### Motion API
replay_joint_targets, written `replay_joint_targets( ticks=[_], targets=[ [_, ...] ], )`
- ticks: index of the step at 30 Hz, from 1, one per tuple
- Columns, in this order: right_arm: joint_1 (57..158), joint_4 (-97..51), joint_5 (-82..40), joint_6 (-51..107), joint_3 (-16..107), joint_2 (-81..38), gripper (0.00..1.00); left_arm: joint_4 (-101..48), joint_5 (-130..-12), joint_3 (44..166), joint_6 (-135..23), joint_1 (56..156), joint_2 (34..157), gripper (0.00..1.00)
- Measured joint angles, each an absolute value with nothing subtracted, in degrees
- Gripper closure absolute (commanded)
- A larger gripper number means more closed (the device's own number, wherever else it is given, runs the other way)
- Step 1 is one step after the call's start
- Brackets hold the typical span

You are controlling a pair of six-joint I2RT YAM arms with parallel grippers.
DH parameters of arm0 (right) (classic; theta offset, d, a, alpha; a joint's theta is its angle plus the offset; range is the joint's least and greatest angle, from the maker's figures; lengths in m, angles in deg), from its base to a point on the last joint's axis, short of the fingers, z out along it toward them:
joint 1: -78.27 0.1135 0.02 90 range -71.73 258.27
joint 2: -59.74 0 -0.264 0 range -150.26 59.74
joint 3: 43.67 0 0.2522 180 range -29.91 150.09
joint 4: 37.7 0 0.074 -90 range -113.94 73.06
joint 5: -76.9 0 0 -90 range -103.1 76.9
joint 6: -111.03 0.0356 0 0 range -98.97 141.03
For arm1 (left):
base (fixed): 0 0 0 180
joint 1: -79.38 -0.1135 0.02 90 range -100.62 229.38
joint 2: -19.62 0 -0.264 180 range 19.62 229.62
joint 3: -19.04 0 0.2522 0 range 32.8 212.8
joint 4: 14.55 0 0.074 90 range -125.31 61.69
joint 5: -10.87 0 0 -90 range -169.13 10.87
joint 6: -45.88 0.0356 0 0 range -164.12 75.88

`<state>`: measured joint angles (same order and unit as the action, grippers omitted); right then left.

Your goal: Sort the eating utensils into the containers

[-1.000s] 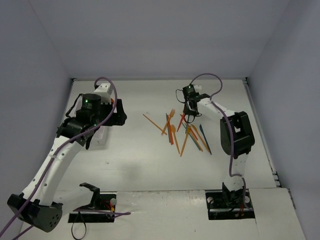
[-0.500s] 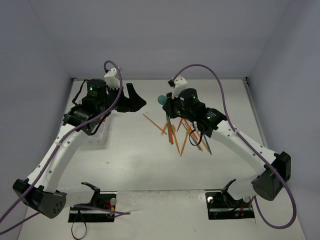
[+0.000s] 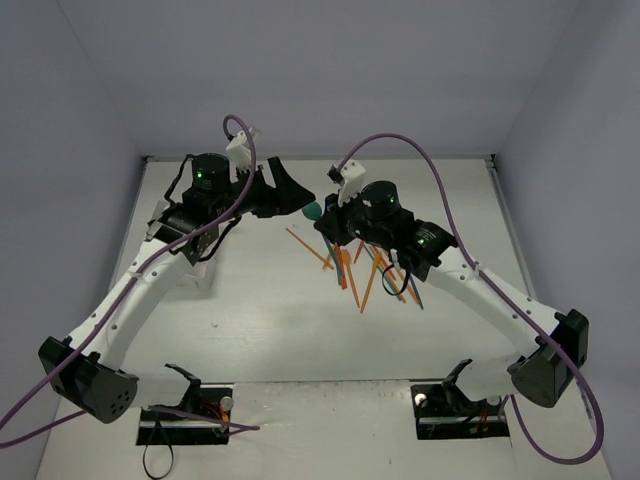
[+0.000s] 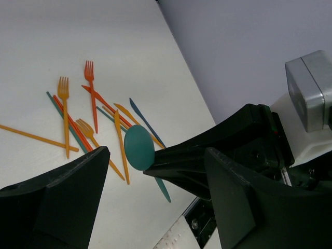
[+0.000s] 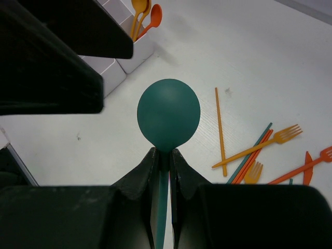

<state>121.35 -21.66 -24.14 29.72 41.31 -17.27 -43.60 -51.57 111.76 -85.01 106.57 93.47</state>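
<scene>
A teal spoon is held up off the table, its handle pinched in my right gripper, which is shut on it. The top view shows its bowl just beside my left gripper. My left gripper is open and holds nothing. The spoon's bowl shows between its fingers without touching them. The other eating utensils lie in a loose pile of orange, red and teal pieces. The white compartment container holds orange spoons.
Grey walls close in the white table on three sides. Both arms reach over its middle and meet near the pile. Their bases and cables sit at the near edge.
My right gripper has lifted the teal spoon out of the pile and carried it left. My left arm has swung right and up, bringing its open gripper next to the spoon.
</scene>
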Motion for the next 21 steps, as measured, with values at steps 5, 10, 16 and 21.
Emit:
replay_joint_targets(
  ticks=[5,10,16,21],
  targets=[
    [121.49,-21.82,-24.96,29.43,41.31,-16.63,0.96,-43.23,-51.28,111.76,-87.04,107.27,95.01,0.40],
    [121.49,-22.11,-25.19,29.18,41.31,-16.40,0.96,-43.48,-51.27,111.76,-88.26,107.49,96.02,0.50],
    [121.49,-22.11,-25.22,28.77,41.31,-16.40,0.95,-43.56,-50.72,111.76,-89.93,107.96,97.45,0.67],
    [121.49,-22.51,-25.21,28.57,40.99,-16.38,0.94,-43.70,-50.06,111.76,-90.97,108.20,98.56,0.79]
  ],
)
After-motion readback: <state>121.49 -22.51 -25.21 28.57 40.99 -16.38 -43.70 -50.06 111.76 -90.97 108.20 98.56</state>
